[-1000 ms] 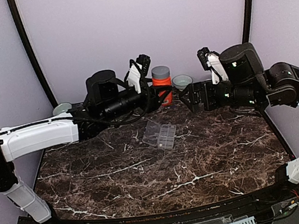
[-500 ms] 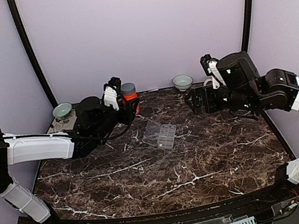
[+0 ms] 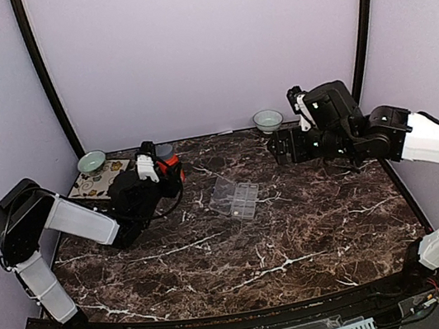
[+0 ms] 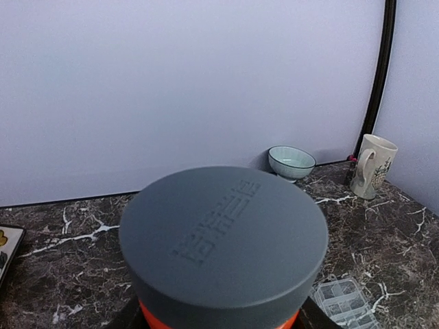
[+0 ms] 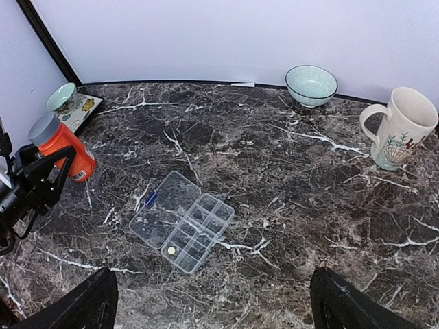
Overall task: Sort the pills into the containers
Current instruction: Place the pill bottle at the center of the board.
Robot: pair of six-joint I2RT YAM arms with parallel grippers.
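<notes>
While the left tool (image 3: 162, 172) is clamped on the orange bottle (image 5: 67, 149), its two black fingers sit on either side of the orange body below the grey cap (image 4: 223, 240). That cap fills the lower middle of the left wrist view. From the right wrist, the bottle leans with its cap towards the far left corner. I cannot tell whether its base touches the tabletop (image 3: 299, 244).

Across the dark marbled surface, the right tool (image 5: 216, 305) gapes wide with nothing between its fingers (image 5: 86, 305). It hangs above the far right part of the tabletop, facing the middle.

Between the two arms, well apart from both tools, the containers (image 5: 182, 221) lie flat on the tabletop a little beyond its centre. The clear lid is folded back on the far-left side and the rows of little compartments are exposed. One small pale pill (image 5: 171, 251) sits in a compartment near the front edge. The other compartments look bare from here.

Farther out, a pale bowl (image 5: 311, 84) stands by the back wall. A cream mug (image 5: 401, 127) with a shell pattern stands upright to its right. Another small bowl (image 5: 62, 97) rests on a patterned mat (image 3: 101, 181) in the far left corner, to the left of the bottle.
</notes>
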